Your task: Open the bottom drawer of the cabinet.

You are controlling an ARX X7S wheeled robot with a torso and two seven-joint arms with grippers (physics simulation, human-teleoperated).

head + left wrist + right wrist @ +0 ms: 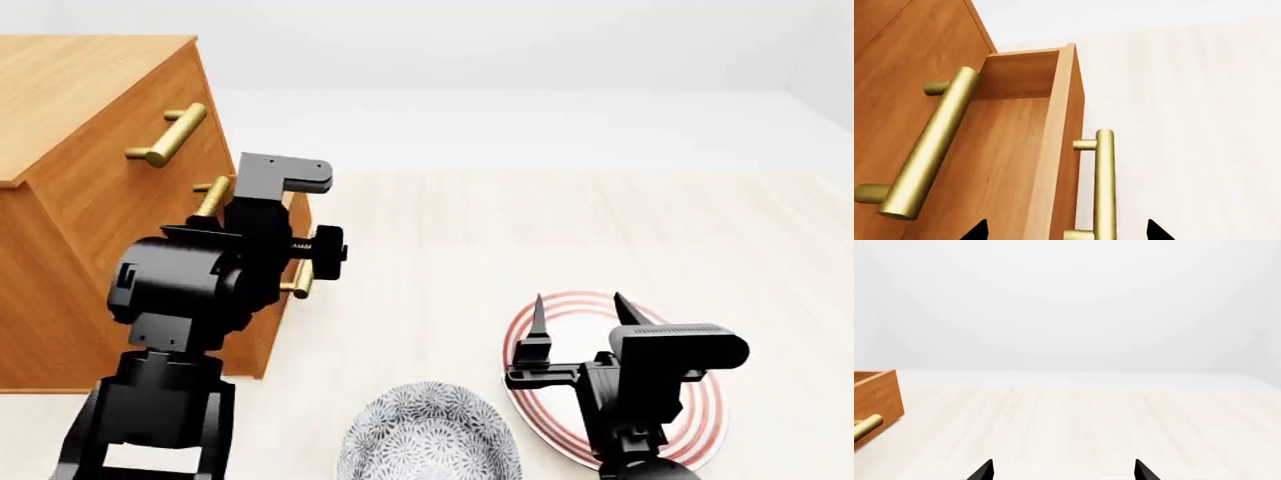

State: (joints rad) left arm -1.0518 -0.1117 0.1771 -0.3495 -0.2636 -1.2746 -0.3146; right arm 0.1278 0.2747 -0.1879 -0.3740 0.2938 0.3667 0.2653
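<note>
The orange-brown cabinet stands at the left in the head view. In the left wrist view its bottom drawer is pulled partly out, showing the bare inside. The drawer's brass handle lies between the spread fingertips of my left gripper, which is open and does not hold it. The drawer above has its handle standing out from the cabinet front. In the head view my left arm and that gripper hide most of the bottom handle. My right gripper is open and empty, away from the cabinet.
A red-ringed plate lies on the floor under my right gripper. A patterned grey bowl sits at the front centre. The right wrist view shows the drawer corner at its edge and pale wood floor.
</note>
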